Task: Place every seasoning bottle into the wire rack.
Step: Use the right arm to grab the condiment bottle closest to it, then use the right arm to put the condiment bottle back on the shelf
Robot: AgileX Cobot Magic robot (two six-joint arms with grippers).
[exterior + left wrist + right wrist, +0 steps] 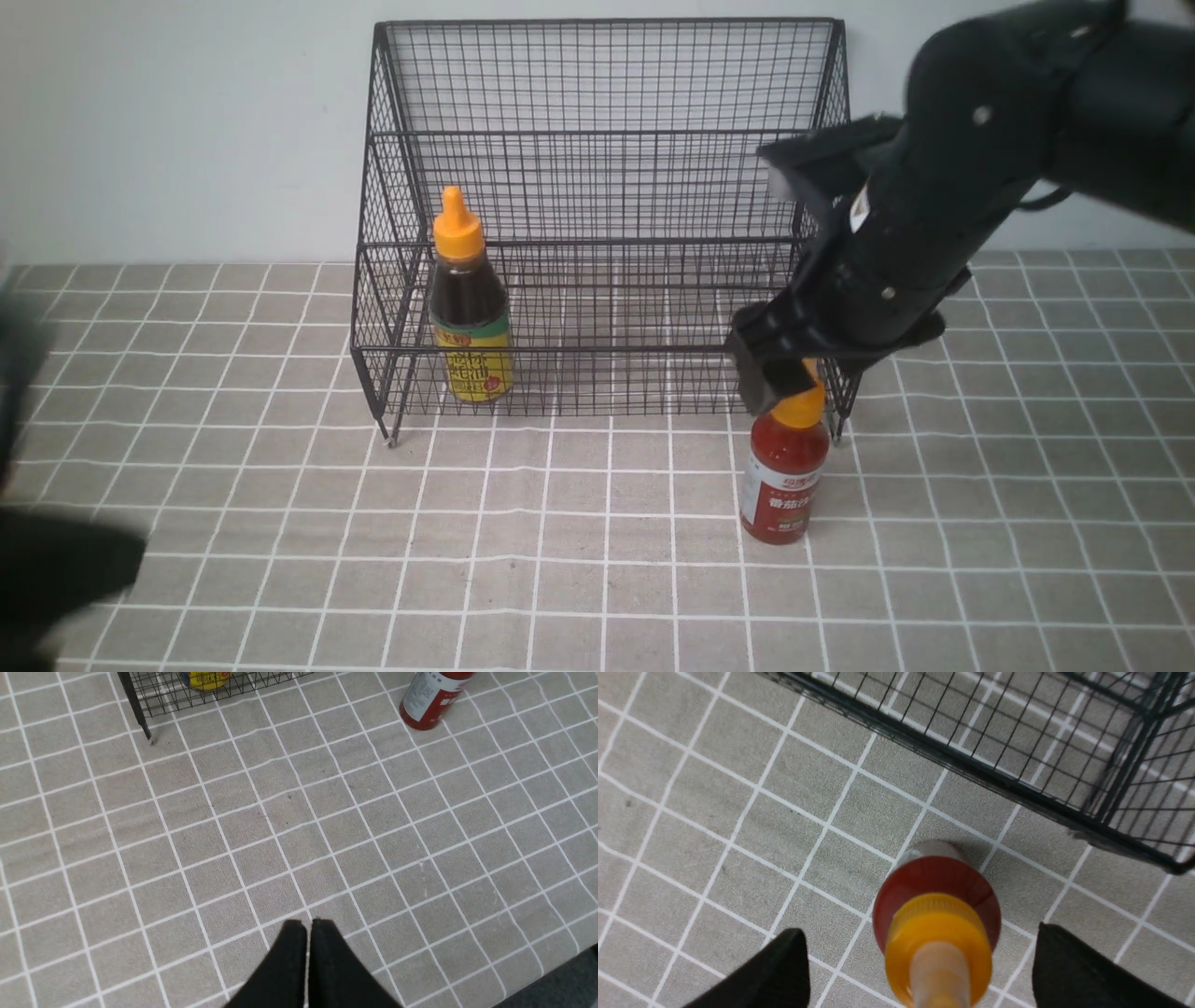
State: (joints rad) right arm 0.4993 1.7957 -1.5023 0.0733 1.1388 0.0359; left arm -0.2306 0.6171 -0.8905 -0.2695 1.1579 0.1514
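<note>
The black wire rack point(607, 131) stands at the back of the table. The squat dark-sauce bottle point(470, 313) with its yellow-green label stands upright in the rack's lower tier, at its left end. The slim red bottle point(784, 467) stands upright on the cloth just in front of the rack's right end. My right gripper point(794, 383) hangs open right above its orange cap point(938, 947); the fingers point(780, 970) stand apart on either side of the cap without touching it. My left gripper point(307, 926) is shut and empty, high over the cloth at the near left.
A grey checked cloth point(579, 551) covers the table. The rack's front rail and right corner post point(1134, 779) lie close behind the red bottle. A rack foot point(148, 737) and the red bottle point(432, 700) show in the left wrist view.
</note>
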